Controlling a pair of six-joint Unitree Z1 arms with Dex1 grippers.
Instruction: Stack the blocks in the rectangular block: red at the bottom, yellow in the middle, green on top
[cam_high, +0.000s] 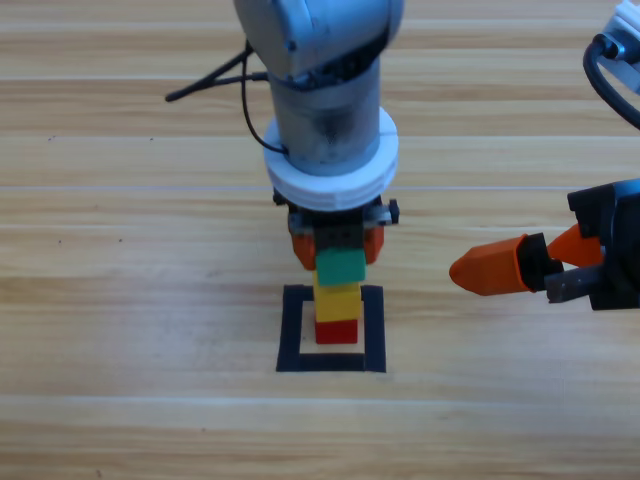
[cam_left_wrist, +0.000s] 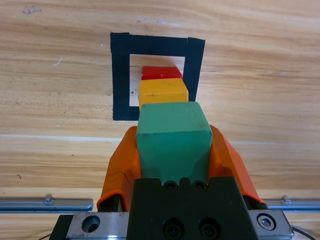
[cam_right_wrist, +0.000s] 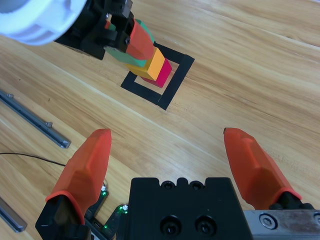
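Wooden bench, tape square at lower centre. Green hovers over yellow, over red, inside the rectangular block; left end effector clamped on green, so release remains. Count: three cubes, one of each colour. Right end effector waits at right edge, jaws apart.

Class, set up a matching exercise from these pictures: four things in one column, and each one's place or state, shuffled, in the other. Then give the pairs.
Things:
1. small red cube
2. small yellow cube
3. small teal-green cube
4. right gripper

Places or states:
A. between the left gripper's orange fingers, just above the stack
B. bottom of the stack, inside the square outline of black tape
C. open, off to the side, holding nothing
D. top of the stack

Pairs: 1-B, 2-D, 3-A, 4-C
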